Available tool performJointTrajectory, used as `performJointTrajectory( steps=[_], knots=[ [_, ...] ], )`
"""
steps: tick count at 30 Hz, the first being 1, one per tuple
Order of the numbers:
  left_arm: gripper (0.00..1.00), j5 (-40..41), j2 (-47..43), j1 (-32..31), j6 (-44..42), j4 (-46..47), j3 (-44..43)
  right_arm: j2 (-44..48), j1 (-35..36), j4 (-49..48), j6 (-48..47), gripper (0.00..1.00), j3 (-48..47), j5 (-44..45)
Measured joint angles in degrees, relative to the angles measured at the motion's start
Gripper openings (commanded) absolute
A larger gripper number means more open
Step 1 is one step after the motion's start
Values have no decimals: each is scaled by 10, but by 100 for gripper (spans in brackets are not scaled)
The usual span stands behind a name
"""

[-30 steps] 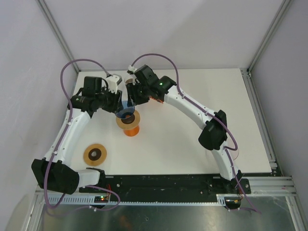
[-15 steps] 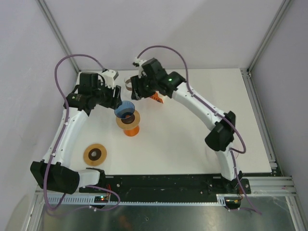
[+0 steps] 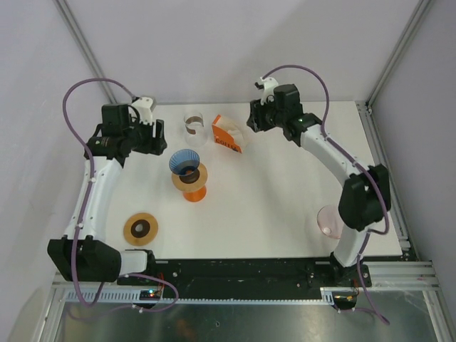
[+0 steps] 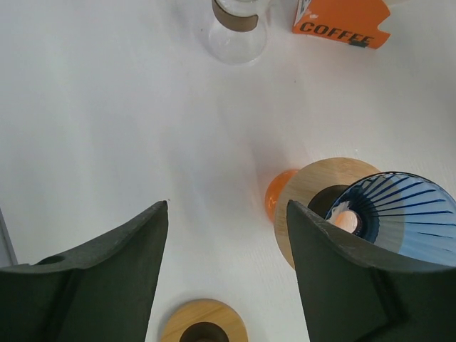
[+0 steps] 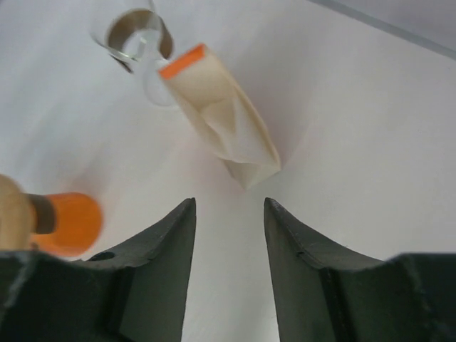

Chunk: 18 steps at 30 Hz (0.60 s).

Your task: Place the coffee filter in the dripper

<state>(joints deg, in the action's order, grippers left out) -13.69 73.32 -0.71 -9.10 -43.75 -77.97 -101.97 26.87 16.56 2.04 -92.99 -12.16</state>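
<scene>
The task is not done yet: the blue ribbed dripper sits empty on its stand, a wooden collar on an orange base standing left of centre on the table (image 3: 285, 206). Neither gripper touches it. In the left wrist view the cone seems to lean a little off the collar's centre, so whether it is fully seated is hard to tell. A filter still has to be placed in the dripper. The left gripper (image 3: 155, 135) hovers to the far left of the dripper, clearly apart from it. Its fingers are spread wide with nothing between them, and its camera looks down past them at the dripper and collar. The right arm reaches out toward the far edge, and the right gripper (image 3: 253, 117) hangs just right of the orange coffee box (image 3: 228, 135), not touching it. Its fingers are parted and empty too. A glass carafe (image 3: 194, 124) stands beside the box at the far side, and a second wooden disc (image 3: 141, 228) lies near the left arm's base, well apart from the dripper.
</scene>
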Motion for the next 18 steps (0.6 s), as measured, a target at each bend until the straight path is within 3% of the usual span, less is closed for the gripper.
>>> performJointTrajectory(
  steps=[4, 10, 15, 18],
  knots=[
    [72, 8, 8, 0, 0, 12, 16, -65, -16, -35, -47, 38, 0, -20],
    [73, 26, 9, 2, -5, 26, 38, -149, -20, -63, -113, 40, -14, -58],
    [73, 32, 9, 7, -5, 30, 45, -173, -25, -83, -158, 46, -18, -95],
    [73, 37, 9, 16, -5, 34, 45, -174, -27, -96, -184, 42, -16, -111]
  ],
)
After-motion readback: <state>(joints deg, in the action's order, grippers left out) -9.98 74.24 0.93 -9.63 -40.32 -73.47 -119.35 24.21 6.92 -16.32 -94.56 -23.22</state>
